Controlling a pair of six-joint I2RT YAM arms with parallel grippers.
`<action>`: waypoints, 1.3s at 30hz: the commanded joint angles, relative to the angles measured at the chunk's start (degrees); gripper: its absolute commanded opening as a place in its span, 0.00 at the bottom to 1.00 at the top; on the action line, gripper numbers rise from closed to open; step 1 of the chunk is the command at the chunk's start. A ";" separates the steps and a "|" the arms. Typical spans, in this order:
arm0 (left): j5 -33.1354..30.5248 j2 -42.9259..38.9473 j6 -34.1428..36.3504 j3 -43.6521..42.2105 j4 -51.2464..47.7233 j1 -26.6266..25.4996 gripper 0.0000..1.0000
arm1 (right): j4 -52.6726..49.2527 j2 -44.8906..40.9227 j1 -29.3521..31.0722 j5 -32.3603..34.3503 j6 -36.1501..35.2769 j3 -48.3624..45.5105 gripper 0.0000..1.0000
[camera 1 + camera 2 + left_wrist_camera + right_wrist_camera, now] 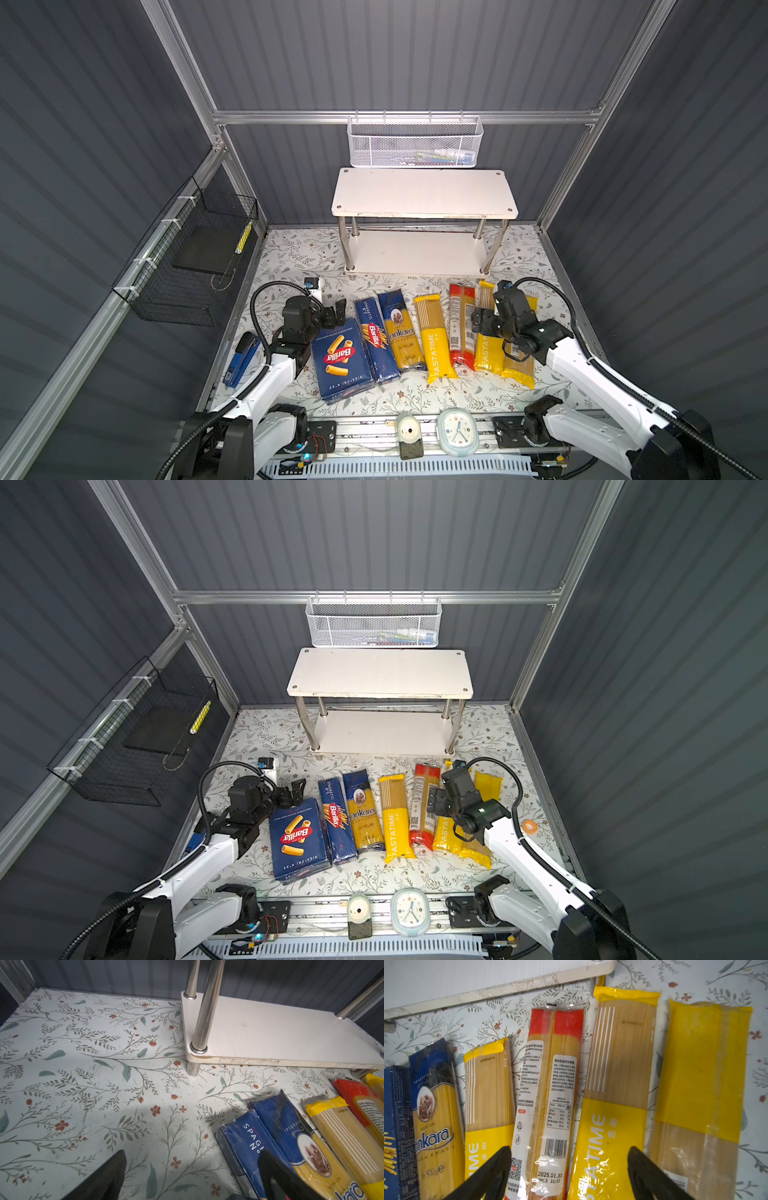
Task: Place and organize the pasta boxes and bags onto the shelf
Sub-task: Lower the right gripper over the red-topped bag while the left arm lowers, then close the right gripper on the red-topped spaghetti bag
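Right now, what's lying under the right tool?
The red-clear packet and a yellow PASTATIME packet lie beneath the open right tool. In both top views, the right arm hides part of that yellow packet.

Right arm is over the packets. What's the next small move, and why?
Probably shift the right gripper a little to centre on the red-clear packet, then lower. Its open jaws straddle that packet and the neighbouring PASTATIME packet, so closing now might catch both. The shelf holds nothing yet.
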 commanded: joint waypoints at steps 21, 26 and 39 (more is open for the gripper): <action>3.79 0.54 1.61 -0.18 3.16 0.02 0.99 | 5.56 23.34 7.55 3.29 3.65 7.35 0.89; 3.60 0.74 1.63 -0.09 3.10 0.02 0.99 | 5.02 24.89 7.93 4.88 5.34 7.27 0.91; 4.14 1.75 1.86 0.76 2.64 0.04 1.00 | 8.08 27.50 8.10 4.54 7.67 6.30 0.91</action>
